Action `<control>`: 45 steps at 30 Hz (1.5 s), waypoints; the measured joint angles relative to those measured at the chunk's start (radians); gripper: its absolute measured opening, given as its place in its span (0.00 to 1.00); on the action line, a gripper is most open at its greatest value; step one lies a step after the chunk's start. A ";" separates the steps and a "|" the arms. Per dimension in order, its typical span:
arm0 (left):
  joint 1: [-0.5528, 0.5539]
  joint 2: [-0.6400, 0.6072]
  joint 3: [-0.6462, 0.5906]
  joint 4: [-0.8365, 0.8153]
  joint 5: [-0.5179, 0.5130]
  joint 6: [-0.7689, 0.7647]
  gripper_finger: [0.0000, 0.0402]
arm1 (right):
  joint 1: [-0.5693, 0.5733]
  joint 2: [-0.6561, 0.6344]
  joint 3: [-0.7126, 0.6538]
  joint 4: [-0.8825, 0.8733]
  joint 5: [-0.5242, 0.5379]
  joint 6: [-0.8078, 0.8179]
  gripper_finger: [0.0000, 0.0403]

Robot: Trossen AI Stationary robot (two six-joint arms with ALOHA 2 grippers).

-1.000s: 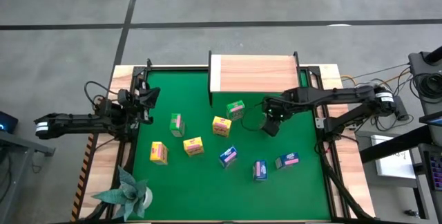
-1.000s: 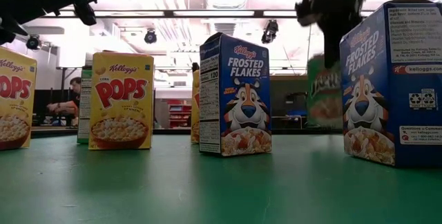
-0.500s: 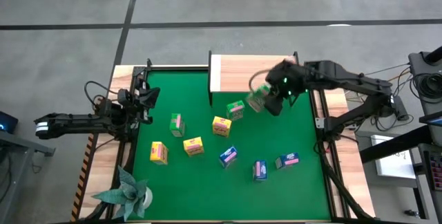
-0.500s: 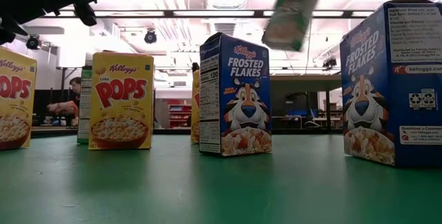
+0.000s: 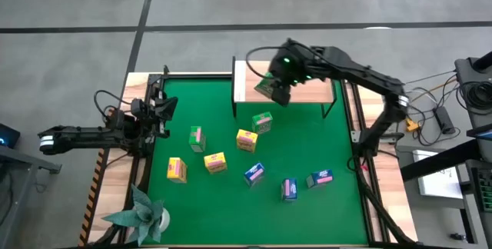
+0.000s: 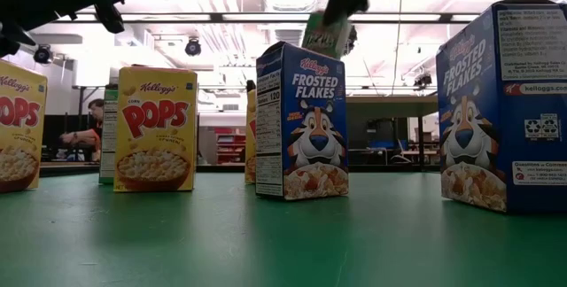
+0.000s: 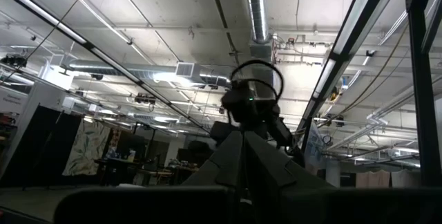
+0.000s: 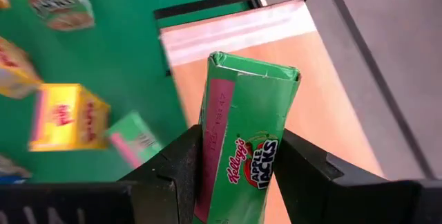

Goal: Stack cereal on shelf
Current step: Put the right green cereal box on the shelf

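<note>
Over the wooden shelf's left end I have the right gripper clenched on a green Apple Jacks box, held aloft for placing, while my left gripper, apparently closed, waits at the mat's left edge.

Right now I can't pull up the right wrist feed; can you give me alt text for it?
The right gripper is clamped on a green Apple Jacks box, held in the air above the light wooden shelf near its white edge strip. Off to one side lies the green mat, with a yellow box and other blurred cereal boxes on it.
</note>
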 joint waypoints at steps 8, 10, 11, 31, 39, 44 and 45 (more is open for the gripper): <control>0.000 0.000 0.000 0.000 0.000 0.000 0.00 | -0.053 0.194 0.180 -0.044 0.000 -0.102 0.38; 0.000 0.000 0.000 0.000 0.000 0.000 0.00 | -0.061 0.218 0.205 -0.044 -0.001 -0.108 0.40; 0.000 0.000 0.000 -0.001 0.000 0.000 0.00 | -0.066 0.228 0.216 -0.045 0.000 -0.108 0.42; 0.000 0.000 0.000 0.009 0.001 -0.005 0.00 | -0.105 0.218 0.292 -0.044 0.001 -0.071 0.70; 0.000 0.000 0.000 0.008 0.001 -0.005 0.00 | -0.018 0.136 0.299 -0.045 0.000 -0.022 0.58; 0.000 0.000 0.000 0.014 0.001 0.004 0.00 | 0.103 0.105 0.277 -0.045 0.000 -0.027 0.44; 0.000 0.000 0.000 0.014 0.001 0.004 0.00 | 0.129 0.103 0.272 -0.045 0.000 -0.035 0.42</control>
